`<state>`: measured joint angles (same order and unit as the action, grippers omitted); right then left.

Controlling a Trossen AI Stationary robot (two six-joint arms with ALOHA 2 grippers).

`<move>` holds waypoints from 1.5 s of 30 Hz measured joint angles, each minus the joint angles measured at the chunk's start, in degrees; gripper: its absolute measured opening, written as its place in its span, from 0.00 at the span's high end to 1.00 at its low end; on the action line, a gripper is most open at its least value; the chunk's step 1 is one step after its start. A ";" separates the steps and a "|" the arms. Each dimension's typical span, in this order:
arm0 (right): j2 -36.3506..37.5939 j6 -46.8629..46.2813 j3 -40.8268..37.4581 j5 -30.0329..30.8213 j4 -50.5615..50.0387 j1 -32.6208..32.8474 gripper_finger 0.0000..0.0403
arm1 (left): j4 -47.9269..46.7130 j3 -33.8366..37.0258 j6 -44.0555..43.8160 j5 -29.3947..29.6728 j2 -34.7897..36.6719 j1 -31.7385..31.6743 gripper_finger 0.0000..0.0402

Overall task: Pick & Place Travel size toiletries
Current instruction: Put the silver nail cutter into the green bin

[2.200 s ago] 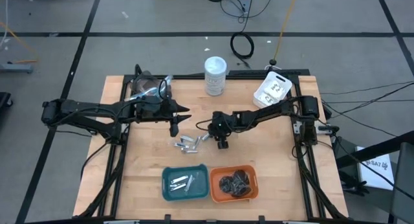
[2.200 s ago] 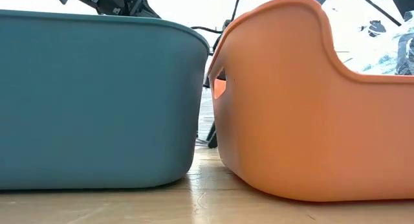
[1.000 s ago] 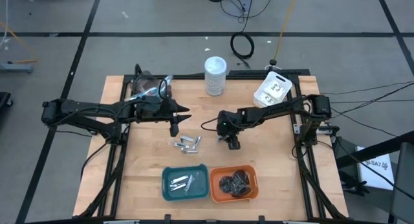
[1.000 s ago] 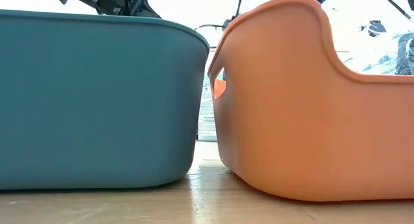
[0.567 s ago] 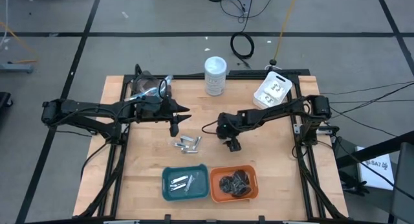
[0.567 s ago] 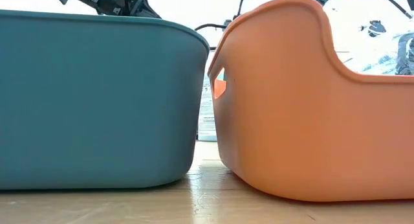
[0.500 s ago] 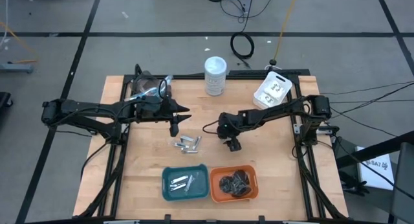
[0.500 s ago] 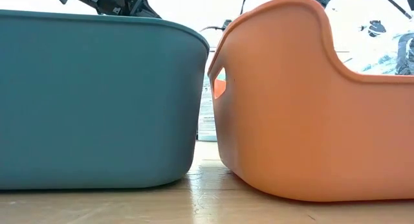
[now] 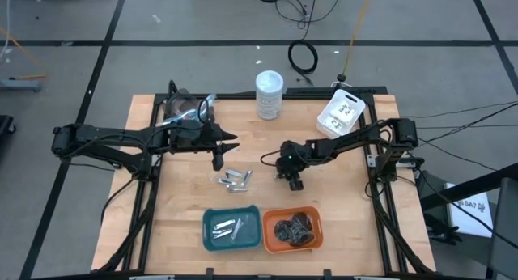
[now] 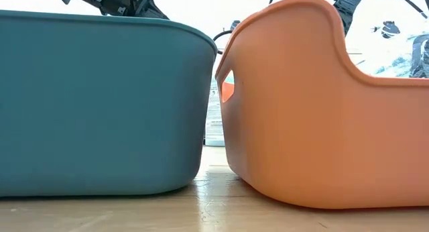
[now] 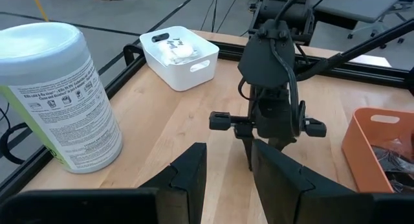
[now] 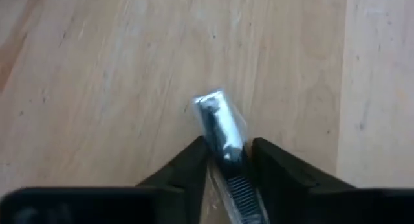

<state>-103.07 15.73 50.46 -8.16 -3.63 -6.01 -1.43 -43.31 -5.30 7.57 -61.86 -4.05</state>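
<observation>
From above, the right gripper (image 9: 295,184) sits at frame centre over bare table (image 9: 348,207), what it carries too small to make out; its own wrist view shows the fingers (image 12: 187,160) clamped on a slim clear-wrapped piece (image 12: 218,128), likely a nail clipper. The left gripper (image 9: 218,163) hangs left of centre, narrowly parted and empty. Silver nail clippers lie between them. Below, a teal tray (image 9: 231,228) and an orange tray (image 9: 293,230) fill the low view.

The right gripper (image 9: 295,184) points down mid-table, fingers (image 12: 194,160) pinching a clear-wrapped piece (image 12: 218,125). The left gripper (image 9: 218,160) hangs over the table's left half, fingers (image 11: 191,169) slightly parted.
</observation>
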 joint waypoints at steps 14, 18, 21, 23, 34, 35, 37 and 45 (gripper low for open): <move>2.26 -3.33 -0.43 -1.37 12.20 -1.08 0.90 | -0.04 0.00 3.44 0.14 0.01 0.00 0.70; 4.89 -4.50 -1.30 -3.66 17.26 -1.84 0.90 | -0.20 0.00 3.62 0.13 -0.01 0.04 0.70; 6.42 -6.99 -4.08 -7.32 27.17 -2.63 0.90 | -0.07 0.00 2.55 0.10 -0.20 0.21 0.70; 7.02 -9.00 -6.51 -8.58 36.36 -3.06 0.90 | 0.60 0.00 1.13 0.09 -0.90 0.39 0.70; 6.62 -18.72 -19.88 -8.43 74.98 -5.27 0.90 | 14.85 0.07 2.40 -0.11 -12.89 0.46 0.70; 6.66 -19.42 -20.44 -8.49 77.74 -5.26 0.90 | 16.43 0.00 3.34 -0.23 -14.11 0.70 0.70; 6.97 -20.74 -21.35 -8.39 82.20 -5.34 0.90 | 20.49 0.07 5.30 -1.56 -16.09 0.98 0.70; 11.23 -22.66 -23.25 -8.59 91.06 -5.38 0.90 | 37.14 0.00 6.41 -5.09 -23.17 2.73 0.70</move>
<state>-91.84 -6.93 27.21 -16.75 87.42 -11.40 35.71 -43.31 1.10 2.48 -85.03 -1.33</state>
